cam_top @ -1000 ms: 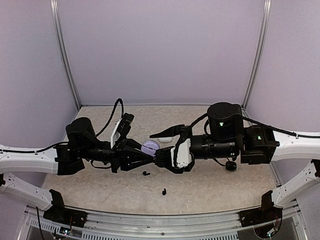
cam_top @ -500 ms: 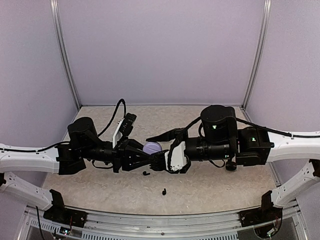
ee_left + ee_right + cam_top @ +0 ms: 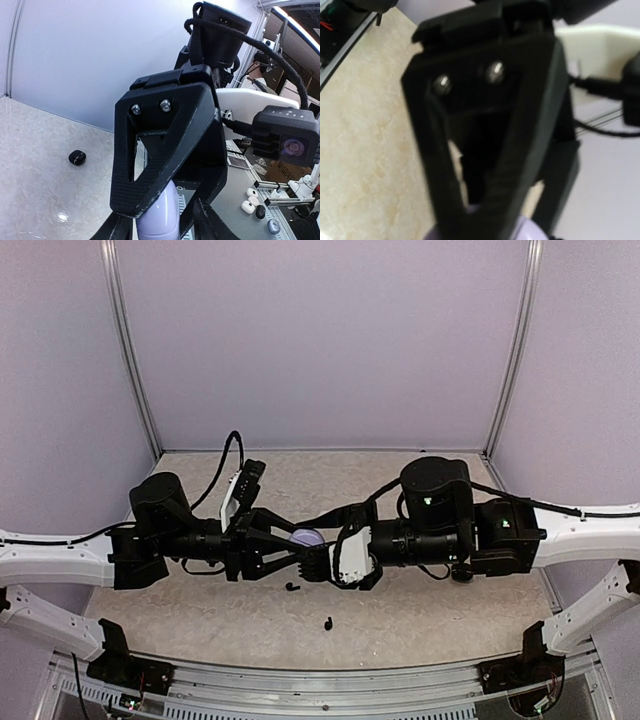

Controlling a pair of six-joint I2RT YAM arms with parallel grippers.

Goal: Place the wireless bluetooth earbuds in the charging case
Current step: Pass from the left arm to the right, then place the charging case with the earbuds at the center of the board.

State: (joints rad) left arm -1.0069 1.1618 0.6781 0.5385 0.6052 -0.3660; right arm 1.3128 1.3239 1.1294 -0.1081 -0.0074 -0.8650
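Above the table's (image 3: 430, 615) middle, the lavender charging case (image 3: 305, 536) sits mostly hidden between left gripper (image 3: 298, 549) and right gripper (image 3: 312, 562); I cannot tell whether either grips it.

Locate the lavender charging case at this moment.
In the top view, the lavender charging case is centre frame, where the left gripper and right gripper meet, just beyond a black earbud.

My booth: pale walls, stone-look table.
Plain lavender panels (image 3: 320, 340) close me in at the back and on both sides, joined at the back corners by slim metal posts (image 3: 128, 350). The tabletop (image 3: 420, 620) under me is beige and marbled, with a small glare spot (image 3: 62, 217). An aluminium rail (image 3: 320, 685) runs along its near edge. Past the booth, a bright light strip (image 3: 300, 25) shows.
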